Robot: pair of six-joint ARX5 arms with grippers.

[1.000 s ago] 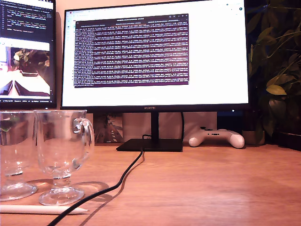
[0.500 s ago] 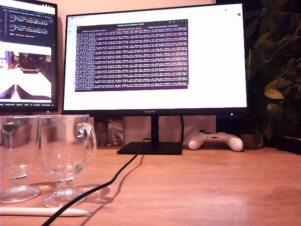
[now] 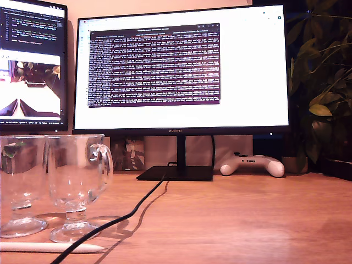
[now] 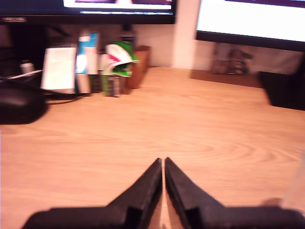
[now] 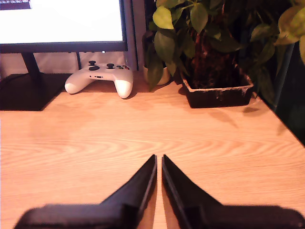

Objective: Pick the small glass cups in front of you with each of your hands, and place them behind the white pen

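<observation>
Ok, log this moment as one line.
first gripper shut, empty | second gripper shut, empty | glass cups upright behind white pen | arms clear

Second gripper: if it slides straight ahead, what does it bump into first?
My second gripper is shut over bare desk. Straight ahead looks free up to the potted plants, probably the first hit, though depth is unclear.

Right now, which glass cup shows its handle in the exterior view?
The glass cup nearer the black cable; its handle loops toward the monitor stand. The other cup shows none.
</observation>
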